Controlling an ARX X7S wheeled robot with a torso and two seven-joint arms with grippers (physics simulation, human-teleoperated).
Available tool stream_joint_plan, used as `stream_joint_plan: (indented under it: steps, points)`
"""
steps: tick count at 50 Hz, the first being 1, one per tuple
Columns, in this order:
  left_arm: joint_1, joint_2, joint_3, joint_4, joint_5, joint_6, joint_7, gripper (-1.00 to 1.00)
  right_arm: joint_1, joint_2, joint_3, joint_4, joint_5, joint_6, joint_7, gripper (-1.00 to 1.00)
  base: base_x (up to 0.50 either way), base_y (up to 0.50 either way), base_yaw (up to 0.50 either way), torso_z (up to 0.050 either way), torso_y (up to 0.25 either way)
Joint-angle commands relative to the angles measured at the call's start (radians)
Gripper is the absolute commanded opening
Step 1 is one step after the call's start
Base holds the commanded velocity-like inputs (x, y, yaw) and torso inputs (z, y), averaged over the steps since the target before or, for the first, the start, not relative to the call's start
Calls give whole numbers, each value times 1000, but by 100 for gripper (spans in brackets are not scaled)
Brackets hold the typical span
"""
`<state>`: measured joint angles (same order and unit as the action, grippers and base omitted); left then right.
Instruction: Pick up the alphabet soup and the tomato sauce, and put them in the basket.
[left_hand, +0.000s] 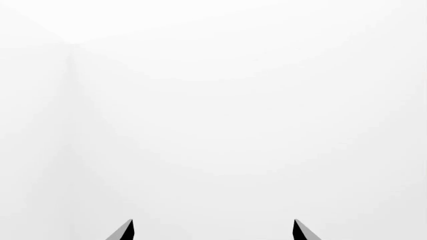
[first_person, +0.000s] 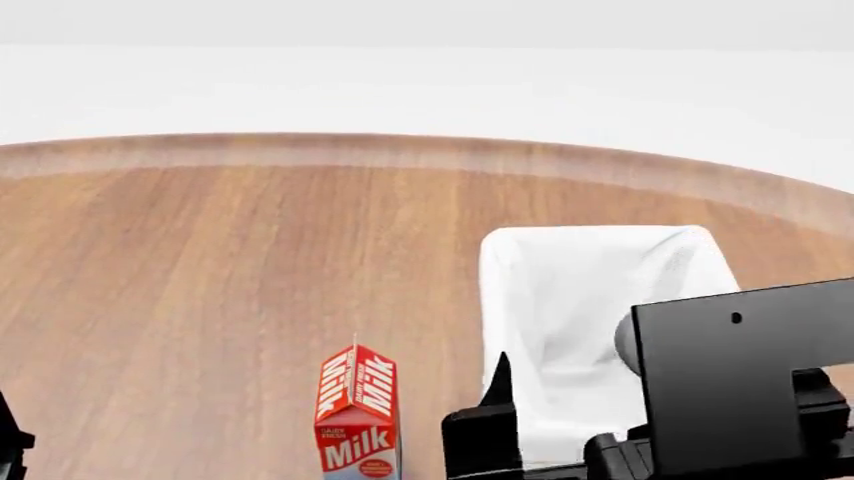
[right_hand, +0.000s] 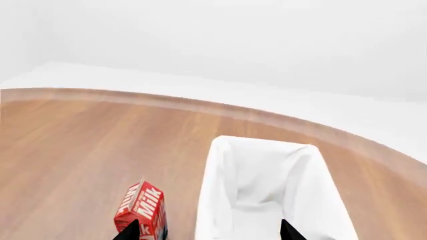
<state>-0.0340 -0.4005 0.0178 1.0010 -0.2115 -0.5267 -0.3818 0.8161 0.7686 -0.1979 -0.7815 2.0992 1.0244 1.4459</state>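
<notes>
Basket (right_hand: 220, 165) ahead of our spread, empty right gripper (right_hand: 210, 231) holds nothing we see; both cans out of view; left gripper (left_hand: 213, 231) spread too

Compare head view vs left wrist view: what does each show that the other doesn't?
Head only: the round wooden table, the red-and-white milk carton standing upright, the white cloth-lined basket beside it, and the black right arm and right gripper low in front of the basket.

Left wrist only: the left gripper, its two dark fingertips apart, facing blank white.

Shared: nothing identifiable; neither can shows in either.
</notes>
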Motion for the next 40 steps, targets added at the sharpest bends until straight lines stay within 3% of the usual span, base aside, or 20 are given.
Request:
stream_joint_plan:
  steps: [1, 7, 28, 31, 36, 40]
  points:
    - [12, -12, 1, -1, -10, 11, -14, 100, -104, 133, -151, -109, 93, -83, 98, 100, 0, 0, 0, 0, 0]
    - [16, -18, 9, -4, -8, 19, -23, 100, -303, 156, -115, -152, -21, -97, 36, 100, 0, 0, 0, 0, 0]
    - [27, -35, 20, -4, -12, 27, -45, 100, -713, 150, -19, -247, -223, -138, -54, 100, 0, 0, 0, 0, 0]
    - [23, -38, 22, 0, -16, 22, -49, 100, -831, 130, -5, -236, -344, -110, -123, 100, 0, 0, 0, 0, 0]
    - [19, -41, 33, -5, -14, 23, -54, 100, -820, 152, -41, -256, -273, -102, -46, 100, 0, 0, 0, 0, 0]
    - [19, -46, 32, -1, -19, 20, -59, 100, -871, 136, -36, -244, -329, -83, -74, 100, 0, 0, 0, 0, 0]
